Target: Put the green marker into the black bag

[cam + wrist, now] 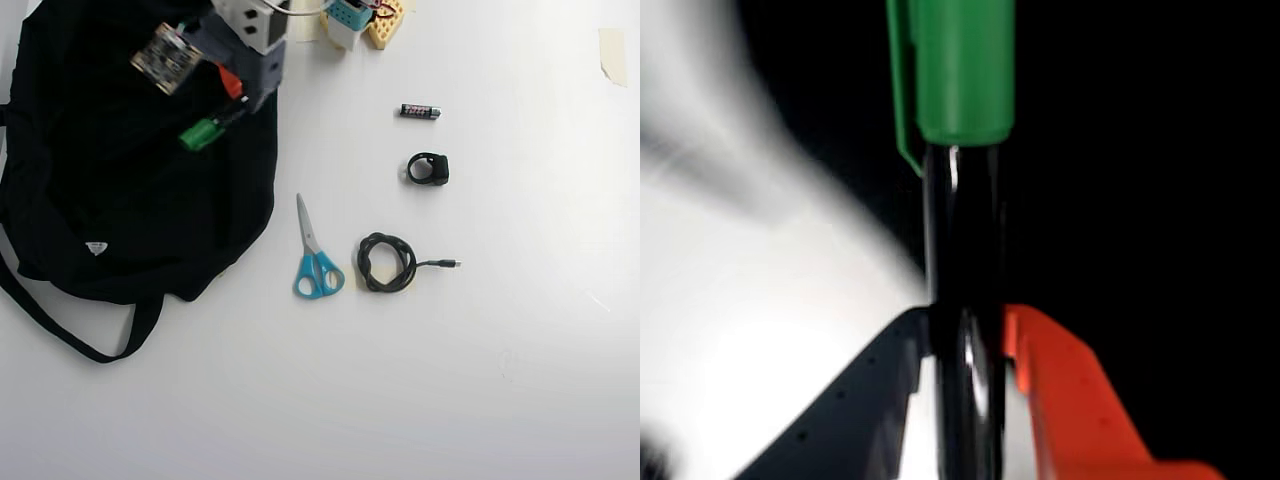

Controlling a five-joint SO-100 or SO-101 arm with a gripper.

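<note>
White and smooth, the table [480,380] fills the overhead view with an even matte surface. Largest on it is the black bag [110,190], a soft, rumpled fabric mass at the left of that view, with a small white label [96,247] near its lower part and a long black strap [70,335] looping out onto the table below it.

Over the bag's upper part reaches the arm [250,40], its white and grey blocky body coming in from the top edge and angled down toward the left. The gripper [232,100] has one dark finger [855,400] and one orange finger [1070,400], both hard plastic, and they are clamped on the green marker [960,300]. The marker's glossy black barrel runs between them and its bright green cap with clip points away from the wrist camera; from above, the cap [200,133] hangs over the black fabric.

To the right, well apart from the bag, lie blue-handled scissors [315,255] with metal blades, a coiled black cable [388,262], a black ring-shaped piece [428,170], and a short black battery [421,111] with pink print. A strip of tape [613,55] sticks to the table at the top right.
</note>
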